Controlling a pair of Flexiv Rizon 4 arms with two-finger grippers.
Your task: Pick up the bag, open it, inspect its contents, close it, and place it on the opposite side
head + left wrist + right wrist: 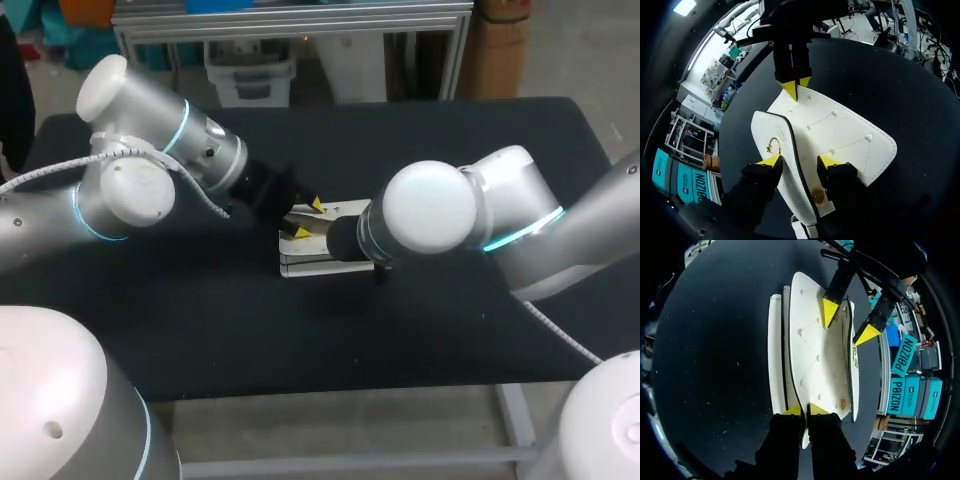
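Fig. White quilted bag (300,264) lies flat on the black table (200,320), roughly mid-table, w/ both arms meeting over it.

(a) Head view: L gripper (309,218) sits over the bag's far-left corner. The R arm (430,210) covers the bag's right half, and its gripper is hidden under the wrist.

(b) Left wrist view: L gripper (799,161) straddles the black-trimmed flap (765,135), one yellow tip on each side. The fingers are spread and not clamped. A gold stud (817,195) shows on the bag (840,135) by the near finger. At the bag's opposite end, R gripper (794,86) has its tips pressed together on the bag's edge.

(c) Right wrist view: R gripper (805,411) is pinched tight on the thin trimmed edge of the bag (815,355). L gripper (848,322) is at the bag's far end. One finger rests on the quilted face, the other stands off beyond the flap (854,370).
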